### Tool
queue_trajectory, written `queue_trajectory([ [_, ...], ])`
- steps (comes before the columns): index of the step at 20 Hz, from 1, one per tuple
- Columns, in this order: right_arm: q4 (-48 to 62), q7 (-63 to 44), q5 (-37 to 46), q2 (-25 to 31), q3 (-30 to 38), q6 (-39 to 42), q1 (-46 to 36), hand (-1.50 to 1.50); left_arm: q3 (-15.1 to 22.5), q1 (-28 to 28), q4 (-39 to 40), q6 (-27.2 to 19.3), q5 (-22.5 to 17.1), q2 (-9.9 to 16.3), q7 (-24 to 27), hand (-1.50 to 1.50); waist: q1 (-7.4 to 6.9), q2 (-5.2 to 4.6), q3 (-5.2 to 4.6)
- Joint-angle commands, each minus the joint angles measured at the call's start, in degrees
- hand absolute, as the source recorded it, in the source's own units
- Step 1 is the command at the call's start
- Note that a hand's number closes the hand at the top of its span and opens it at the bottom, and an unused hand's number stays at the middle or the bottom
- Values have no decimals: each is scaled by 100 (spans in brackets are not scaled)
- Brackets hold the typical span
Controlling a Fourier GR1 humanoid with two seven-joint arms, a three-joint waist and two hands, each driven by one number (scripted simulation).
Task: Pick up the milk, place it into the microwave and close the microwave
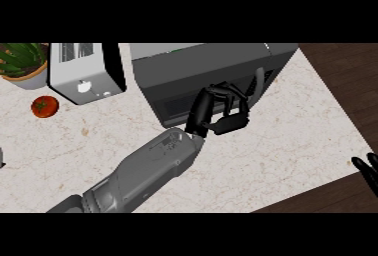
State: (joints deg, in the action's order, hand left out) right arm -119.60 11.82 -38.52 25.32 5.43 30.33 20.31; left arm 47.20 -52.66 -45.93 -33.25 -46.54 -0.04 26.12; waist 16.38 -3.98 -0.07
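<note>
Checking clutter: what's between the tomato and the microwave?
Head view: the toaster's lower end and bare counter lie between tomato and microwave.

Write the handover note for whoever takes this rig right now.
Left hand: fingers curled, against the microwave front; whether it grips anything cannot be told.
Right hand: open, resting at the right edge.
Milk: not visible, neither on the counter nor in either hand; probably already inside.
Door looks shut or almost shut.
Left: confirm the door is fully closed, then withdraw the hand.
</note>
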Motion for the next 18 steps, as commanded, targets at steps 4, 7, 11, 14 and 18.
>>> queue_trajectory([
  [4, -108, -53, -209, 101, -88, 189, -19, -150, -282, -216, 582, -81, -261, 4, 303, 150, 36, -117, -3],
  [7, -161, -133, -244, 179, -76, 172, -62, -150, -295, -267, 610, -76, -366, 4, 359, 150, 18, -146, -10],
  [11, -238, -163, -331, 214, -119, 221, -59, -150, -247, -344, 639, -134, -433, 4, 492, 150, 82, -139, -2],
  [14, -371, -188, -389, 269, -99, 237, -80, -150, -252, -319, 653, -181, -547, 4, 574, 150, 109, -117, -8],
  [18, -388, -212, -437, 324, -80, 276, -76, -150, -223, -282, 711, -216, -615, 4, 713, 150, 128, -143, -3],
])
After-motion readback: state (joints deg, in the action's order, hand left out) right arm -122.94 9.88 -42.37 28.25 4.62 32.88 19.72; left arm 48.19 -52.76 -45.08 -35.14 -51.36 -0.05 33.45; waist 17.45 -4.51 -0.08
